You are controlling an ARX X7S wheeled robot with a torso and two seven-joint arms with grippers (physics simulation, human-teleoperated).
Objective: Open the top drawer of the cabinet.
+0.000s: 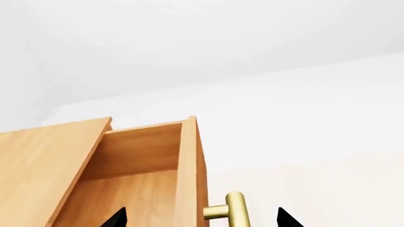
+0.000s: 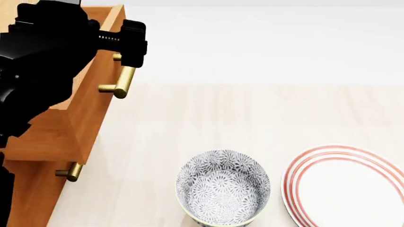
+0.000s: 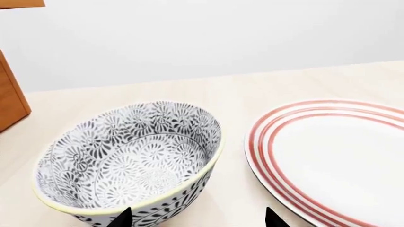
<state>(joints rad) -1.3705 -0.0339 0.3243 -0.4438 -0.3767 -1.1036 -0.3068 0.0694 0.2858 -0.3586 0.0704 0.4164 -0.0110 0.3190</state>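
The orange-brown wooden top drawer (image 1: 142, 175) stands pulled out from the orange-brown wood-grain cabinet (image 2: 38, 156), and the black left pincer (image 1: 200, 218) has its two fingertips spread wide on either side of the drawer front and its brass cylindrical bar handle (image 1: 235, 210), touching neither as far as I can see. The right pincer (image 3: 198, 218) is also spread wide and grasps nothing, with the grey flower-patterned bowl (image 3: 129, 163) just in front of it and the white plate with red rings (image 3: 334, 156) just beside that bowl.

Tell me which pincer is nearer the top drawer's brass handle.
Left. The left pincer sits at the brass handle of the top drawer; the right pincer hovers by the bowl, away from it.
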